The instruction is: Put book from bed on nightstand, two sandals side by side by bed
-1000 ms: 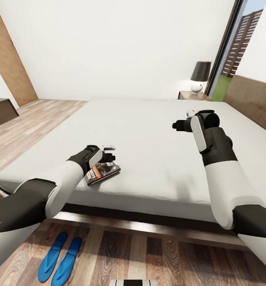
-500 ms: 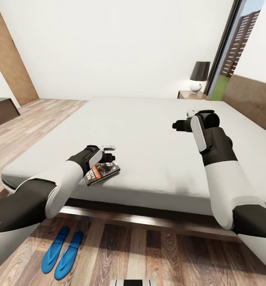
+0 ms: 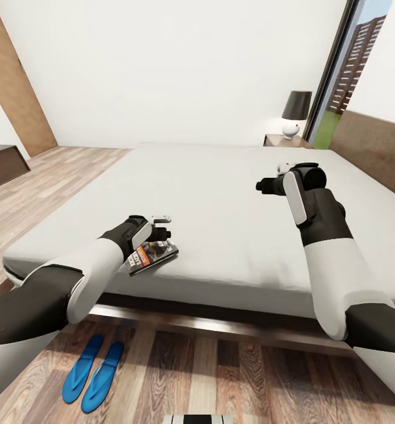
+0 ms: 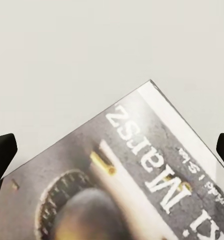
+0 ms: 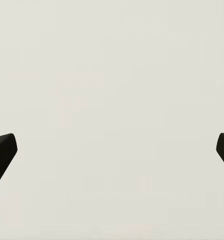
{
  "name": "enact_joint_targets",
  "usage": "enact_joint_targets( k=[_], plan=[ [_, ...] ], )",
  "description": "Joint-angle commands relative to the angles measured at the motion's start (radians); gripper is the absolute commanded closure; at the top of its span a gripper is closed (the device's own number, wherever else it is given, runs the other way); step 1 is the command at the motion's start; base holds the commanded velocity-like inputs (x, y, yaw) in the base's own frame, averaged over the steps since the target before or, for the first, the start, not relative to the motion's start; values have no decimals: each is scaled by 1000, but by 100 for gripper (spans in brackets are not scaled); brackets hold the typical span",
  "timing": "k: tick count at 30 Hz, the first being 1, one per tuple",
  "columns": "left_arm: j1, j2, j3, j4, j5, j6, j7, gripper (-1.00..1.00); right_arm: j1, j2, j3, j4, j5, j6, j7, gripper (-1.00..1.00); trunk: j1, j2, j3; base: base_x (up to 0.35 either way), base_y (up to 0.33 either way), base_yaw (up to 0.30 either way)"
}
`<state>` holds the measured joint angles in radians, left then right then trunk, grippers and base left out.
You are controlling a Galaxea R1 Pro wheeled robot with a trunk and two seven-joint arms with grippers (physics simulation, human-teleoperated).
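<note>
The book (image 3: 154,257), dark with an orange band, lies on the bed's pale-grey mattress (image 3: 221,194) near its front edge. My left gripper (image 3: 162,231) hovers low over the book's far end, open. In the left wrist view the book's cover (image 4: 142,190) looms close, between my dark fingertips (image 4: 1,152), which stand wide apart at the picture's edges. My right gripper (image 3: 261,186) is open above the middle of the mattress, nothing between its fingers (image 5: 1,150). Two blue sandals (image 3: 93,368) lie side by side on the wood floor by the bed's front left.
A nightstand (image 3: 283,141) with a black-shaded lamp (image 3: 296,112) stands at the bed's far right corner, beside a tall window (image 3: 345,70). A dark bench (image 3: 3,165) sits at the far left. The bed's dark wooden frame (image 3: 221,327) runs along the floor in front of me.
The whole view has shifted a little, so bed edge and sandals sit slightly elsewhere in the picture. Both arms and the book hold the same pose.
</note>
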<state>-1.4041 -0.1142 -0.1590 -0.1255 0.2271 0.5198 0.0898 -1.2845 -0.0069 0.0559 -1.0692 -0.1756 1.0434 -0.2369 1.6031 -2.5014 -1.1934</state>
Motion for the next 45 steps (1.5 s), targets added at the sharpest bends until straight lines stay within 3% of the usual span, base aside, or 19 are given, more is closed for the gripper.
enact_joint_targets(
  k=[1,9,20,25,31,35,38,39,41,44,45],
  plan=[
    [1,0,-5,6,11,5,7,-100,-1,-1,2,0,-11,3,-10,-100,0,0,-1,-2,0,0],
    [1,1,-9,6,10,8,7,-100,-1,-1,2,2,-11,3,-10,-100,-3,2,26,0,0,0],
    [1,6,-10,-2,9,9,10,-100,0,-2,1,4,-12,3,-10,-100,-46,79,60,0,0,0],
    [1,11,-11,-88,9,16,10,-100,15,-2,2,-3,-11,3,-10,-100,-65,114,76,0,0,0],
    [5,54,-13,-175,8,16,10,-100,87,-2,2,-90,-9,3,-8,-100,-88,156,95,0,0,0],
    [35,63,-13,-245,4,15,10,-100,125,-3,3,-147,-9,4,-7,-100,-103,184,107,0,0,0],
    [88,68,-13,-373,-8,23,10,-100,147,-2,3,-164,-9,4,-7,-100,-115,205,117,0,0,0],
    [123,75,-13,-459,-21,43,10,-100,155,-2,4,-169,-8,4,-7,-100,-118,212,120,0,0,0],
    [162,82,-13,-552,-36,85,10,-100,161,-2,4,-172,-8,4,-7,-100,-126,226,126,0,0,0],
    [320,97,-6,-893,-82,245,11,-100,183,-2,4,-186,-7,4,-7,-100,-138,247,136,0,0,0],
    [343,98,-5,-940,-86,258,11,-100,186,-3,4,-192,-7,4,-7,-100,-141,254,139,0,0,0]
  ],
)
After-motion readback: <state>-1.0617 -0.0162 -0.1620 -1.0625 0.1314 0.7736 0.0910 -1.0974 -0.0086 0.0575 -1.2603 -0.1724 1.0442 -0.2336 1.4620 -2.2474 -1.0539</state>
